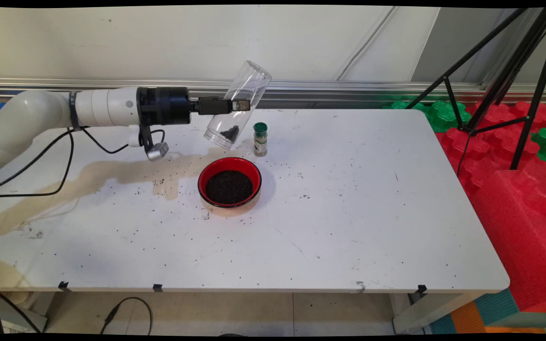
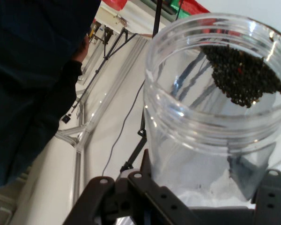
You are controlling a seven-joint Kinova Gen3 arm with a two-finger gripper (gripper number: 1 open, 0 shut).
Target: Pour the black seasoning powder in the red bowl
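Fingers (image 1: 241,105) closed on clear jar (image 1: 238,106), tilted, mouth down, some dark grains (image 1: 229,133) left near mouth. Just below fingers, red bowl (image 1: 229,182) with grains; small green-capped bottle (image 1: 260,139) beside. Best kept steady, mouth over bowl, clear of bottle.

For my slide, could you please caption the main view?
Gripper tilts a clear jar of dark grains mouth-down above a red bowl.

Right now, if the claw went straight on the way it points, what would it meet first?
The claw points level toward the picture's right, shut on the tilted clear jar. Beyond the jar, that line passes above the green-capped spice bottle and the red bowl; it looks free, though depth is uncertain.
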